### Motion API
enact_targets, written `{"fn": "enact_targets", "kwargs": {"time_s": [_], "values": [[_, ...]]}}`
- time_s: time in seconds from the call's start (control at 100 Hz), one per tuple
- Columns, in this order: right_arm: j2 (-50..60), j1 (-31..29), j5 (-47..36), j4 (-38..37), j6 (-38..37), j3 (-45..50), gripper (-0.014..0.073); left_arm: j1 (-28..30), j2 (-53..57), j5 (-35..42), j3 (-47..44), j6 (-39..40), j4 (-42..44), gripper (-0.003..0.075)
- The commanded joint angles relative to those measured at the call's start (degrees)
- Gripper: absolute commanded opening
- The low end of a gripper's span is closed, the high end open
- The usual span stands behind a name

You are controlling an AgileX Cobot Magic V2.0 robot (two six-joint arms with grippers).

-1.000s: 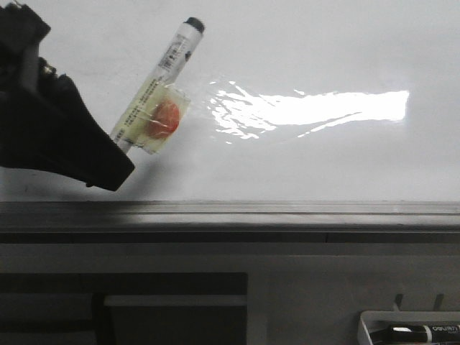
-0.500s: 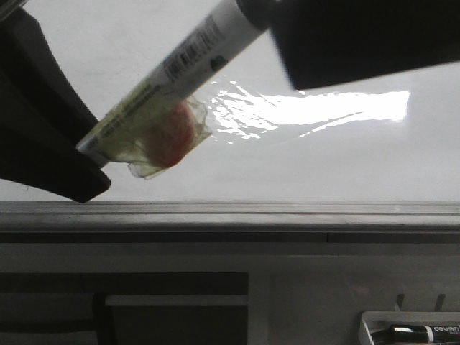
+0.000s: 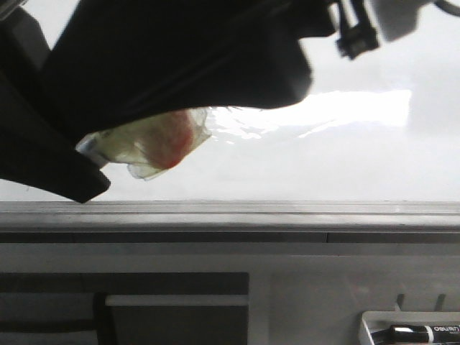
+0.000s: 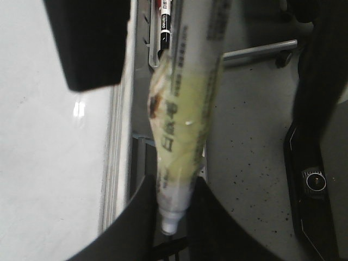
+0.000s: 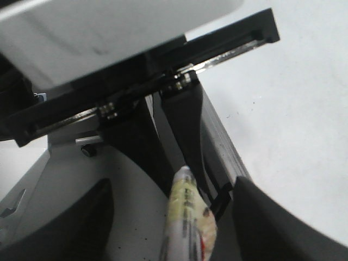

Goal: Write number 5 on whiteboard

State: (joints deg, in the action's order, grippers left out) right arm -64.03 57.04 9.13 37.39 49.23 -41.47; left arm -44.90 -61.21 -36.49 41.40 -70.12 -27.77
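The whiteboard (image 3: 338,165) is a glossy white surface with a grey edge strip (image 3: 287,212). No number 5 shows on its visible part. My left gripper (image 4: 173,193) is shut on the tail end of a white marker (image 4: 185,119). The marker is wrapped in yellowish tape with a red spot (image 3: 162,140). My right gripper (image 5: 174,217) is open, one finger on each side of the marker (image 5: 187,223) without touching it. In the front view its black body (image 3: 180,65) hides the marker's upper half and tip. The left gripper (image 3: 83,154) sits at the lower left.
A white tray (image 3: 370,327) holding a spare black-and-white marker (image 3: 424,332) hangs below the board at the bottom right. A grey ledge and dark panels (image 3: 172,287) run under the edge strip. Bright glare (image 3: 359,108) lies on the board.
The right gripper has come in from the upper right and down over the marker, now covering its upper half. The left gripper and marker have held still for the last half second.
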Motion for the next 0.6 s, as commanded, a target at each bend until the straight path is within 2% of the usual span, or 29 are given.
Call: {"fn": "enact_targets", "kwargs": {"time_s": [0.0,0.09,0.19,0.47,0.59], "values": [[-0.95,0.08,-3.12,2.25,0.76,-2.69,0.0420,-0.45,1.09,1.88,1.90,0.11,-1.69,-0.0020],[-2.05,0.08,-2.03,2.53,0.76,-2.69,0.0412,-0.45,1.09,1.88,1.90,0.11,-1.69,-0.0020],[-2.87,0.08,-0.28,2.63,0.76,-2.69,0.0347,-0.45,1.09,1.88,1.90,0.11,-1.69,-0.0020],[-2.87,0.08,-0.31,3.01,0.76,-2.69,0.0081,-0.45,1.09,1.88,1.90,0.11,-1.69,-0.0020],[-2.87,0.08,-0.17,3.01,0.76,-2.69,-0.0069,-0.45,1.09,1.88,1.90,0.11,-1.71,-0.0020]]}}
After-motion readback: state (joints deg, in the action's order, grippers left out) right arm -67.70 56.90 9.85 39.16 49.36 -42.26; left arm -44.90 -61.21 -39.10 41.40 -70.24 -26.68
